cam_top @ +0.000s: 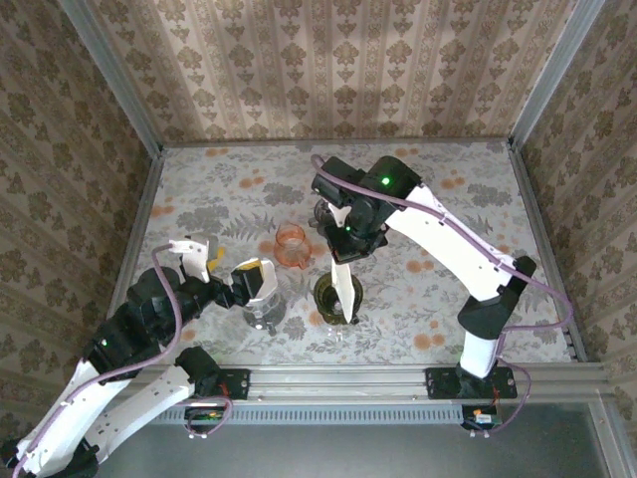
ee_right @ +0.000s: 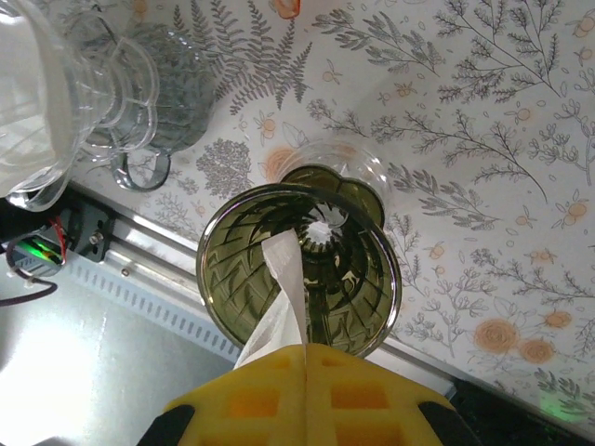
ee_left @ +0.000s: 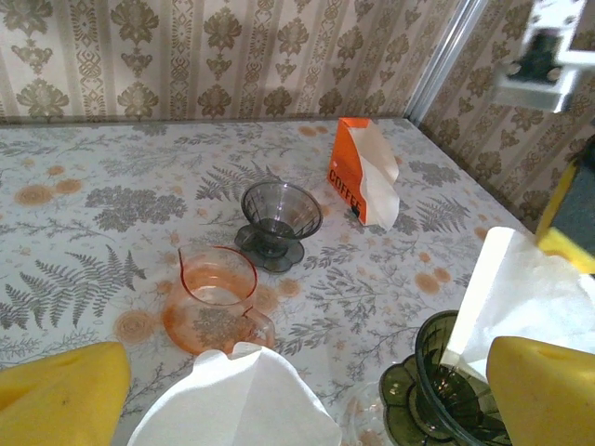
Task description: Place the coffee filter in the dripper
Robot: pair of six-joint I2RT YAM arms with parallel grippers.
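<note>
We find the right gripper with its yellow fingers pressed flat together on the upper end of the coffee filter. The filter hangs as a folded white strip, and its lower end is inside the cone of the green dripper. The right wrist view alone shows the strip reaching down toward the centre of the ribbed cone. The overhead view shows only that the filter stands upright out of the dripper under the right gripper. The left wrist view adds a side look, with much of the filter well above the rim. The left gripper is spread wide and grips nothing; a second filter lies between its fingers, over the clear dripper. That view also records an orange jug, a grey dripper and a coffee bag further back. The green dripper stands near the front edge of the table, just beside the metal rail, with the clear dripper near on its left. To its right and toward the far wall the table lies open.
</note>
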